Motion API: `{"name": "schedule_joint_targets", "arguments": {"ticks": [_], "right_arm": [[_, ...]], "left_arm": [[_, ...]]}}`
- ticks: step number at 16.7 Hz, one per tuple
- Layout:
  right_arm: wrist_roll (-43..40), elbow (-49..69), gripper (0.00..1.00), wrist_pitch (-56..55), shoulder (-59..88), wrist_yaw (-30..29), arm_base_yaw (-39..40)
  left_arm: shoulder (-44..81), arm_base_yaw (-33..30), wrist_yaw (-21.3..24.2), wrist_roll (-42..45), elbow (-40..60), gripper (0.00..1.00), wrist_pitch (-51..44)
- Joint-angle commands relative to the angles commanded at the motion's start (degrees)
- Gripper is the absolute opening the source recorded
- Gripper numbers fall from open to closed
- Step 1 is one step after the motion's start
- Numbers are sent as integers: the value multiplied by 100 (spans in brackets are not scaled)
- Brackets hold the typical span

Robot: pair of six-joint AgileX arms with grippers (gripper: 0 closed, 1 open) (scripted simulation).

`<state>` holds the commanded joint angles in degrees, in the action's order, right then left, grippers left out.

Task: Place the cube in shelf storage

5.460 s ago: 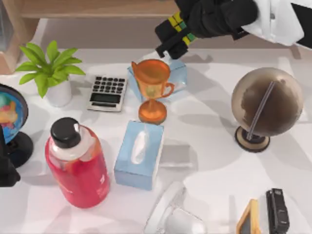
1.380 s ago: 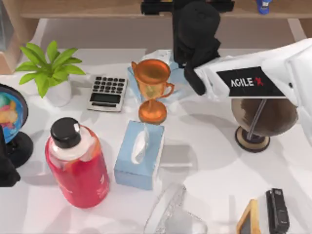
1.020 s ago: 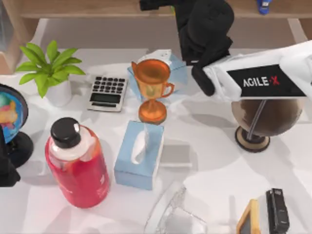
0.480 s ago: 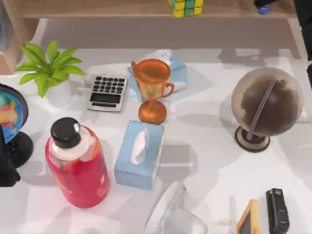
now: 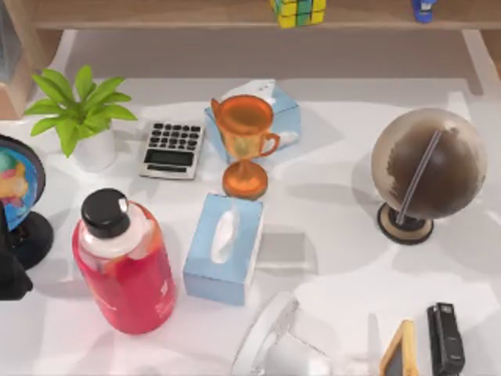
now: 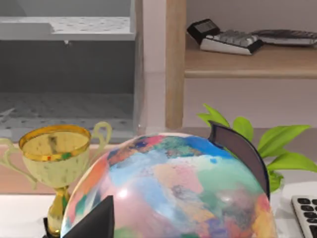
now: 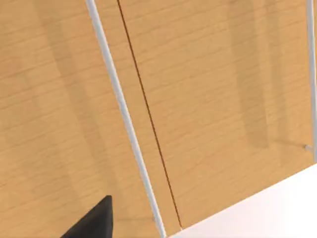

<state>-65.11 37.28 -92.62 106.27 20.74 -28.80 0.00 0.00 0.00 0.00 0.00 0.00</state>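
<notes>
Spanning the far edge of the top view, the shelf storage [image 5: 156,13] is the biggest thing and the landmark for all else. On its board, near the middle of its run, sits the cube [image 5: 298,11], resting on the wood with nothing gripping it; a small blue object [image 5: 423,9] stands on the same board, well off toward the right end. Below the shelf lies the white desk [image 5: 329,258], with the brown globe [image 5: 428,164] toward the right, the red bottle [image 5: 125,266] and tissue box [image 5: 223,249] farther out from the shelf, and the orange trophy [image 5: 244,145] closest under the cube.

The relation that matters: the cube is already on the shelf, apart from both arms, so I judge the placing done and only parking left. The left gripper [image 6: 94,223] shows as a dark fingertip beside the coloured globe [image 6: 171,191], far from the shelf's middle; the right gripper [image 7: 91,220] shows one dark tip against wood panelling. Whether either is spread or pressed together I cannot tell.
</notes>
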Motion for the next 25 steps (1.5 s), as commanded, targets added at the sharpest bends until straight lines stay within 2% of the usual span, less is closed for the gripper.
{"name": "schedule_joint_targets", "arguments": {"ticks": [2,5,7,11,18,25], "right_arm": [[-628,-421,100,-138,-22,473,-747],[-1434,-896,100,-210,145,1112,-1427],[-1862,-1107,100,-169,413,1491,-1588],[-2345,-1238,100,-4,983,1980,-1434],[-2372,-1207,100,28,1032,1999,-1401],[-2386,-788,100,330,1181,1681,-1067]], "left_arm": [[0,0,0,0,0,100,0],[0,0,0,0,0,100,0],[0,0,0,0,0,100,0],[0,0,0,0,0,100,0],[0,0,0,0,0,100,0],[0,0,0,0,0,100,0]]}}
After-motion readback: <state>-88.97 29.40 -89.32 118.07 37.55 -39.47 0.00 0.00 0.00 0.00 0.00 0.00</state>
